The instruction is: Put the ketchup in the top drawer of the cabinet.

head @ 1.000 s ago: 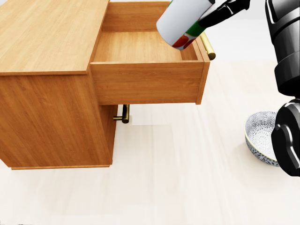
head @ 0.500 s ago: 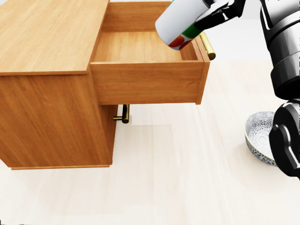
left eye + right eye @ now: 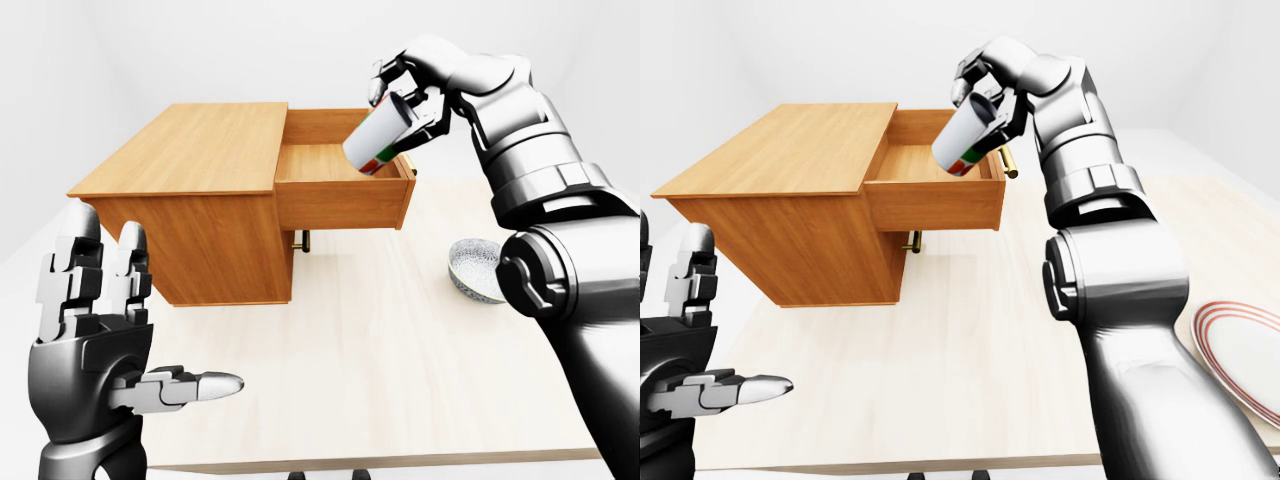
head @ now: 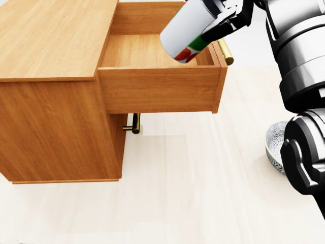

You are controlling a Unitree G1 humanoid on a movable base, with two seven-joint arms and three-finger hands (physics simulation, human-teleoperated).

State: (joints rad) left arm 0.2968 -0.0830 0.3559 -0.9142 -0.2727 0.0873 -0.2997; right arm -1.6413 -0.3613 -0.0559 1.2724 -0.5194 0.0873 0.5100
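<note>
Left-eye view: your right hand grips the ketchup, tilted, base down-left over the open top drawer. It seems inside the rim; your left hand idles, fingers spread.

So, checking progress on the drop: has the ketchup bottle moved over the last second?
Yes. In the head view the ketchup bottle has shifted left, farther over the open top drawer.

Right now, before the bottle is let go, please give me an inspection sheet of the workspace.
Surface: pale wooden table.
Job's things: ketchup tilted over the open top drawer of the cabinet, not yet inside.
Clutter: patterned bowl right of the cabinet; red-rimmed plate at the right-eye view's right edge.
Grippers: right robot hand closed on the ketchup; left robot hand open, empty.
Cables: nothing seen.
Surroundings: plain white walls.
</note>
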